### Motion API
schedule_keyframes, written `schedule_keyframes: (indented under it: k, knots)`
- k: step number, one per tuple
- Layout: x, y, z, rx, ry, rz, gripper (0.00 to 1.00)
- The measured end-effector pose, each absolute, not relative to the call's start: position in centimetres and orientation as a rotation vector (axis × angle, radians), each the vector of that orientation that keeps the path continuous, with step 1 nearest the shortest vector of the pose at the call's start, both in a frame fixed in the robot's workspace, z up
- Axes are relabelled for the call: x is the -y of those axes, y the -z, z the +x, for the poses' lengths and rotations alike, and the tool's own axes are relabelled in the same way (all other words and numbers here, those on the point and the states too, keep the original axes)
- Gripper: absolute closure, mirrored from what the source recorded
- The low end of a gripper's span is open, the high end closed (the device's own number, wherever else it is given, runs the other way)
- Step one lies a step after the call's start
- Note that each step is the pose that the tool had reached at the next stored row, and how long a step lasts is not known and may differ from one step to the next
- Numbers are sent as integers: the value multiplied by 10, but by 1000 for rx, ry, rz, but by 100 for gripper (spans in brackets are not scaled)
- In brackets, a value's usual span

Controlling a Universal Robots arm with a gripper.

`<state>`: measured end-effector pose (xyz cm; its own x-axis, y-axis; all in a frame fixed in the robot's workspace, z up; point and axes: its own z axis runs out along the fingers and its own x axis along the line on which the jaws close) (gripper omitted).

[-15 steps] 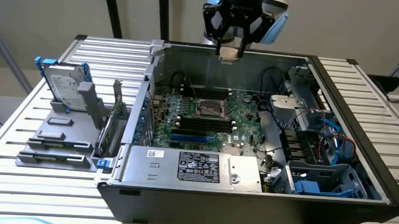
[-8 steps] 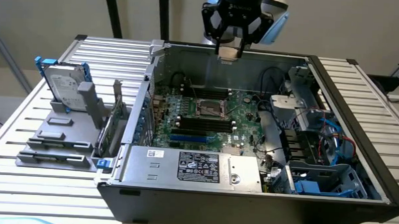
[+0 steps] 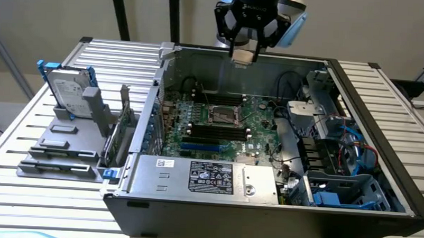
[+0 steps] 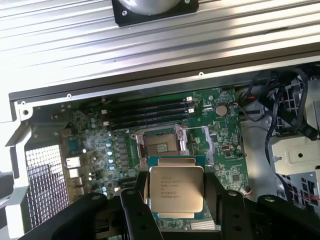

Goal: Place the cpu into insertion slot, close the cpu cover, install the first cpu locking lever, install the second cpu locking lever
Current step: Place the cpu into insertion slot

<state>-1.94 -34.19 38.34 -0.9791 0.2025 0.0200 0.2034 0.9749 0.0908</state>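
Pincer (image 4: 176, 200) holds cpu (image 4: 176, 194) above insertion slot (image 4: 160, 146), memory slots (image 4: 150, 115) flanking.

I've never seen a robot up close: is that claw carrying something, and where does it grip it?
Yes: the gripper holds the cpu, its fingers pressing two opposite side edges.

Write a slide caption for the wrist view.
Black claw holds silvery square cpu above the metal-rimmed square insertion slot.
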Motion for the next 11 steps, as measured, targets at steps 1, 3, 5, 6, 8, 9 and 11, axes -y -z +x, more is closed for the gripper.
schedule_keyframes:
  k: [1,3,5,6,8,9,11]
  knots:
    - [342,-383,-19,3109,145,-342,45]
    - [342,-383,-19,3105,146,-389,45]
    - [342,-383,-19,3100,147,-437,45]
    - [342,-383,-19,3097,147,-460,45]
    - [342,-383,-19,3091,148,-506,45]
    - [342,-383,-19,3088,148,-530,45]
    - [342,-383,-19,3081,149,-577,45]
